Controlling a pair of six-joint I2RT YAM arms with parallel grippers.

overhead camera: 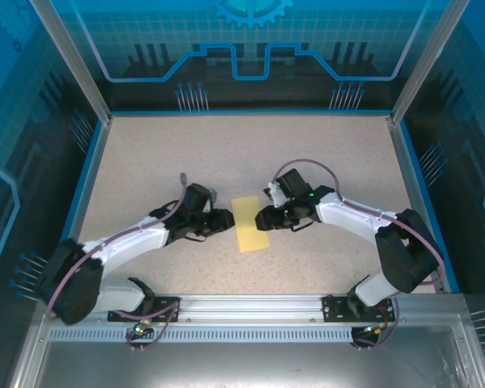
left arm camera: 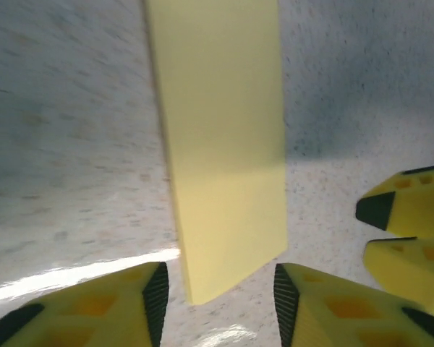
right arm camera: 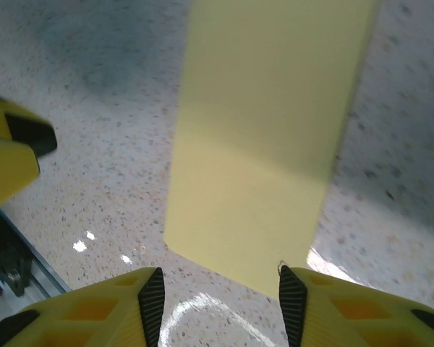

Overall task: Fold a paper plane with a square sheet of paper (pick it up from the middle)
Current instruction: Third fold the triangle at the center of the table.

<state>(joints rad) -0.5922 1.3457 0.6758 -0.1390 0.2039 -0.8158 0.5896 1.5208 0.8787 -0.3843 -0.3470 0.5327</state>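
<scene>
Flat yellow paper oblong (overhead camera: 250, 224) (speckled table (overhead camera: 226, 153))

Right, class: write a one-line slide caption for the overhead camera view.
Left gripper and right gripper flank a yellow paper rectangle on the speckled table.

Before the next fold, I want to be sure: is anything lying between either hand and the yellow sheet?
Nothing visible. The folded yellow sheet lies on the table, with the left hand and right hand at its sides.
</scene>
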